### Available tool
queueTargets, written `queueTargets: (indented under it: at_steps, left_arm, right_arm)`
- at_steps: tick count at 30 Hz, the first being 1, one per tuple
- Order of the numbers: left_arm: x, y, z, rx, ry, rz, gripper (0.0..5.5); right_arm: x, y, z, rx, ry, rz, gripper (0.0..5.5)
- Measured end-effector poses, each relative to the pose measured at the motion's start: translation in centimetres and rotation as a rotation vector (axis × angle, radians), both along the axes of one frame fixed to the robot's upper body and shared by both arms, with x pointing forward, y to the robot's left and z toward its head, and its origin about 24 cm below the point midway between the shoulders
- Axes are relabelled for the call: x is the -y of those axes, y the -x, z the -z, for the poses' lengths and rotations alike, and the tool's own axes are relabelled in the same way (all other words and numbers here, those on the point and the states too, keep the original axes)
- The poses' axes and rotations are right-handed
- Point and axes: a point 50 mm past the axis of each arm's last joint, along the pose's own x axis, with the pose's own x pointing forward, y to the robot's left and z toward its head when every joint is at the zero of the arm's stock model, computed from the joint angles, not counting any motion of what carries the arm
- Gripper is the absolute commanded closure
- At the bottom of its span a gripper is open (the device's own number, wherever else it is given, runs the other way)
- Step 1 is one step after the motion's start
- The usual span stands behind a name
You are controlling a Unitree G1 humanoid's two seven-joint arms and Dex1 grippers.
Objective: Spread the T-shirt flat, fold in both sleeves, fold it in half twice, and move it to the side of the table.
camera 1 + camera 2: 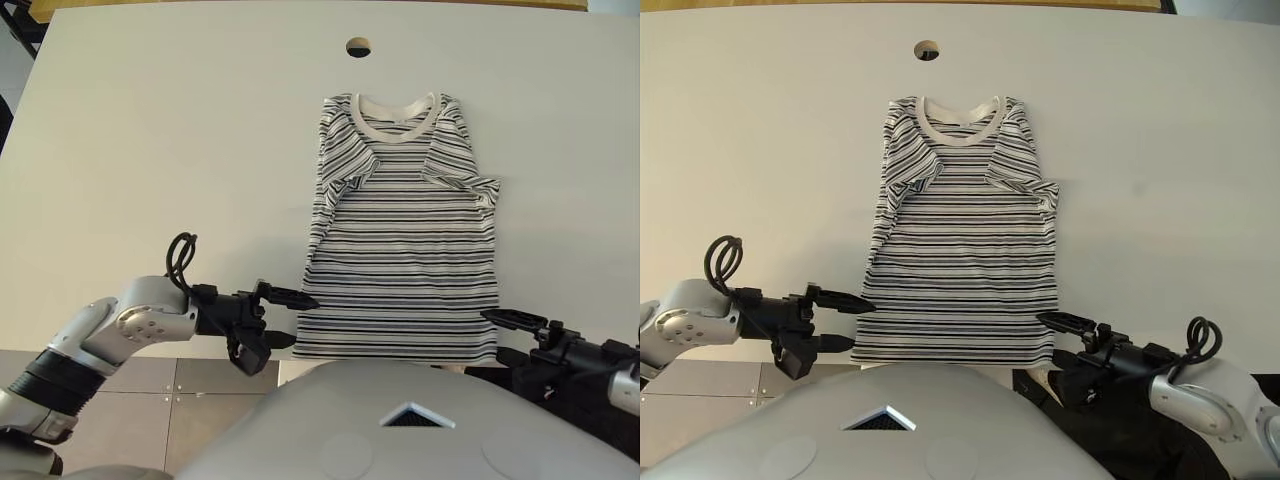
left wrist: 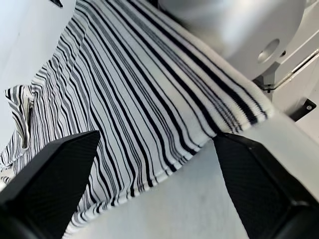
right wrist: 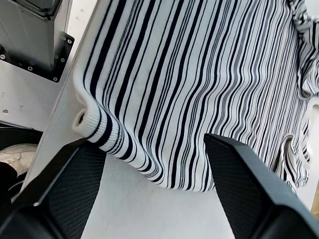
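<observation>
Left claw (image 1: pixel 300 320) and right claw (image 1: pixel 1048 336), spread, flank T-shirt (image 1: pixel 405 240) hem.

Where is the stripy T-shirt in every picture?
Left eye view: the T-shirt lies right of the middle on the table, collar farthest away.
Right eye view: the T-shirt lies in the middle.
Left wrist view: the T-shirt spreads out beyond the open left gripper.
Right wrist view: the T-shirt spreads out beyond the open right gripper.
Shared landmark: the hem at the table's near edge.
</observation>
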Motion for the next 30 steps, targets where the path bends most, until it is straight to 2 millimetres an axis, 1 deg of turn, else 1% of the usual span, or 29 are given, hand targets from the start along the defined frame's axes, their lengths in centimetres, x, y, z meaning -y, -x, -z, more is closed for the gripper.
queueTargets:
  at_steps: [1,5,6,11,16,18,19,24,28,30]
  left_arm:
    - [0.1,0.1,0.1,-0.003,0.007,0.005,1.29]
    - [0.2,0.0,0.2,-0.007,0.018,0.02,1.26]
    - [0.1,-0.1,0.3,-0.018,0.025,0.016,1.43]
    - [-0.1,0.1,0.7,-0.044,0.023,0.029,2.44]
    - [0.1,0.1,1.2,-0.062,0.027,0.06,3.38]
    - [0.4,0.3,1.5,-0.074,0.039,0.061,3.56]
    - [0.5,0.4,1.6,-0.08,0.042,0.061,3.78]
    - [0.5,0.8,1.9,-0.108,0.037,0.068,4.78]
    - [0.5,1.0,2.2,-0.123,0.038,0.065,5.29]
    - [0.5,0.9,2.4,-0.146,0.055,0.036,5.38]
  right_arm:
    - [-0.1,0.0,0.0,-0.001,-0.003,-0.005,1.98]
    - [-0.1,0.1,0.2,-0.015,-0.008,-0.012,2.7]
    - [-0.2,0.2,0.2,-0.022,-0.011,-0.013,2.82]
    - [-0.1,0.3,0.6,-0.049,-0.011,-0.027,3.98]
    - [-0.2,0.2,0.9,-0.06,-0.017,-0.033,4.99]
    - [-0.1,0.2,1.0,-0.065,-0.016,-0.032,5.22]
    - [0.0,0.2,1.1,-0.067,-0.015,-0.031,5.39]
    - [0.1,0.2,1.1,-0.069,-0.011,-0.034,5.4]
    - [0.3,0.1,1.1,-0.07,-0.015,-0.025,5.4]
    - [0.4,0.0,1.2,-0.065,-0.018,-0.02,5.4]
